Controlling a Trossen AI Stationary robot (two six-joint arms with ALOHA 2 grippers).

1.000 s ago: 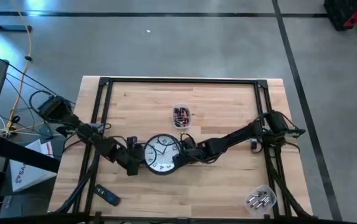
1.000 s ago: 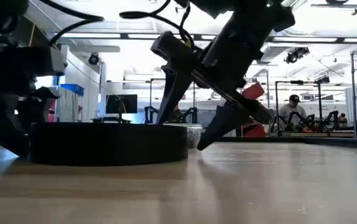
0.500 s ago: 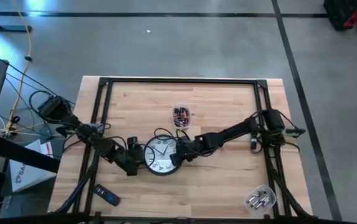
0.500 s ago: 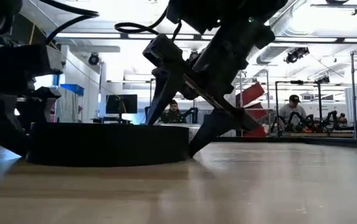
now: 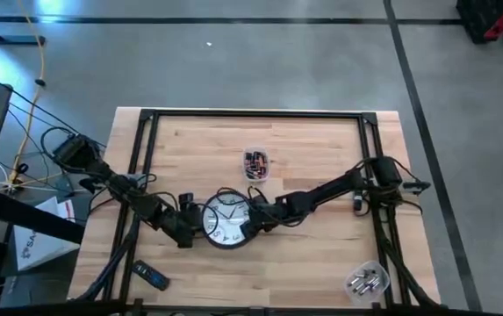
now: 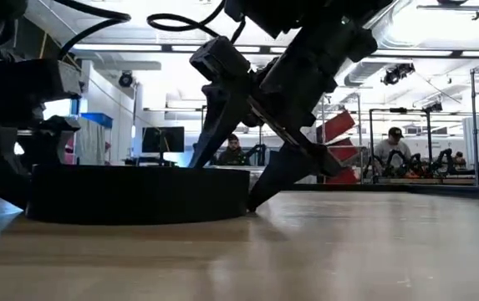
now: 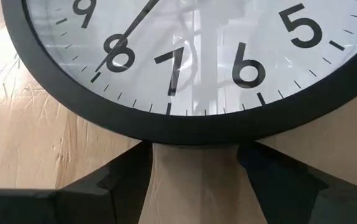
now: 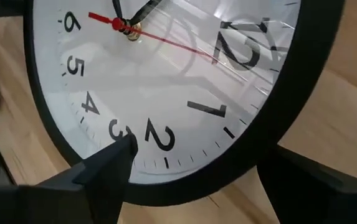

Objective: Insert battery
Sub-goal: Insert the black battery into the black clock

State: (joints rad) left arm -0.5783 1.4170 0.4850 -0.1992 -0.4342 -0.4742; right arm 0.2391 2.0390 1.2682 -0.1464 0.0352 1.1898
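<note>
At the near edge of the counter (image 5: 321,263), two things are seen well apart: a small dark handset (image 5: 150,276) toward the left corner and a clear tub (image 5: 365,282) toward the right corner, in which silvery batteries (image 5: 362,283) are held.

Farther in, the clock (image 5: 225,219) is laid face up on the wood, a little left of centre, with a black rim, white dial and red second hand. It is flanked by both arms.

The left tool (image 5: 187,231) is set low against the rim on the clock's left side. In its wrist view, its fingers (image 7: 128,174) are held apart, with the tips just at the rim below the 7 and the 6. Whether the rim is touched cannot be told.

The right tool (image 5: 249,225) is placed at the opposite side. Its fingers are spread wide and the rim is straddled — one finger (image 8: 113,158) lies over the glass near the 3, the other outside the rim, down at the wood. Nothing is clamped.

Beyond the clock, a second small clear tub (image 5: 255,164) of dark and red parts is set near the counter's middle.

In the room behind, two seated people (image 6: 394,149) are made out.
</note>
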